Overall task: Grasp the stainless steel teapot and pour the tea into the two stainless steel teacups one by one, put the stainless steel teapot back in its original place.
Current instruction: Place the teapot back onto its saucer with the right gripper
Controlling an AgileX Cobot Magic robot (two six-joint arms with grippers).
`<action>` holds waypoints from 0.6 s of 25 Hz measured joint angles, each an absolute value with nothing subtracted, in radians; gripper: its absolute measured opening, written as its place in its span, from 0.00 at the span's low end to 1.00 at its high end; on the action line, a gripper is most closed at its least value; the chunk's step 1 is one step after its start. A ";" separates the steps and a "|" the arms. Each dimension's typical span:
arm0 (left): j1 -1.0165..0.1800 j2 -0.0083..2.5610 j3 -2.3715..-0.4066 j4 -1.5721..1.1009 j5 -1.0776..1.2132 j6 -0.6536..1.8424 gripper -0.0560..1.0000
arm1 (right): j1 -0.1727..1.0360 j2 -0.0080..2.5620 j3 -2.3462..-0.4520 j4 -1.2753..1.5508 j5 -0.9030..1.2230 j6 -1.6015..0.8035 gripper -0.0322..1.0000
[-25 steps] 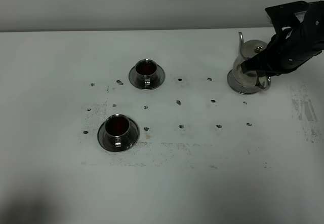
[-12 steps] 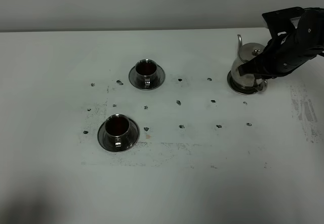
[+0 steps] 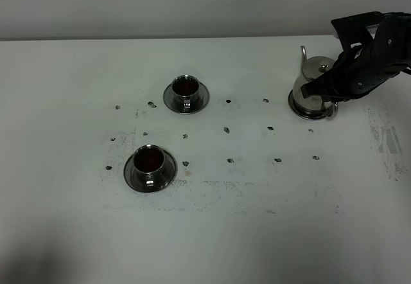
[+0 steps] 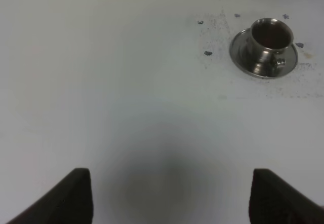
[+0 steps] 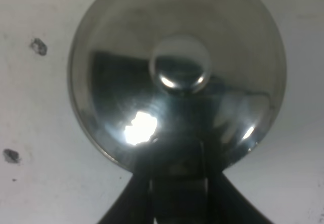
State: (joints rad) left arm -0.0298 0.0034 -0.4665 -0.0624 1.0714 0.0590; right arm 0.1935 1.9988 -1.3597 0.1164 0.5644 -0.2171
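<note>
The white table is matte, with small dark stains, before a plain grey wall. The stainless steel teapot stands on its tray at the right far side, the right end effector clenched on its handle. If it lets go crookedly, the pot could tip or slide off. Both teacups hold tea. The left end effector is spread wide, holding nothing.

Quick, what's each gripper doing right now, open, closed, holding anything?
Left gripper: open, holding nothing, over bare table.
Right gripper: shut on the teapot handle, pot sitting on its tray.
</note>
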 joint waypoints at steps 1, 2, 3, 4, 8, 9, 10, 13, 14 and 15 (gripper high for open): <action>-0.030 0.003 -0.467 -0.062 1.071 0.059 0.65 | 0.194 2.000 -1.360 0.116 0.564 -0.217 0.23; -0.030 0.003 -0.467 -0.062 1.071 0.059 0.65 | 0.194 2.001 -1.360 0.116 0.564 -0.217 0.23; -0.030 0.003 -0.467 -0.062 1.071 0.059 0.65 | 0.194 2.004 -1.360 0.115 0.564 -0.217 0.23; -0.030 0.003 -0.467 -0.062 1.071 0.059 0.65 | 0.194 2.005 -1.361 0.115 0.561 -0.217 0.23; -0.030 0.003 -0.467 -0.062 1.071 0.059 0.65 | 0.194 2.006 -1.362 0.109 0.559 -0.217 0.23; -0.030 0.003 -0.467 -0.062 1.071 0.059 0.65 | 0.194 2.006 -1.362 0.107 0.559 -0.217 0.23; -0.030 0.003 -0.467 -0.062 1.071 0.059 0.65 | 0.194 2.006 -1.362 0.106 0.558 -0.217 0.23; -0.030 0.003 -0.467 -0.062 1.071 0.059 0.65 | 0.194 2.006 -1.362 0.105 0.558 -0.217 0.23; -0.030 0.003 -0.467 -0.062 1.071 0.059 0.65 | 0.194 2.006 -1.362 0.105 0.558 -0.217 0.23; -0.030 0.003 -0.467 -0.062 1.071 0.059 0.65 | 0.194 2.006 -1.362 0.105 0.558 -0.217 0.23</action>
State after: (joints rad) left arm -0.0298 0.0034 -0.4665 -0.0624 1.0714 0.0590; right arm 0.1935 2.0061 -1.3616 0.1050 0.5576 -0.2171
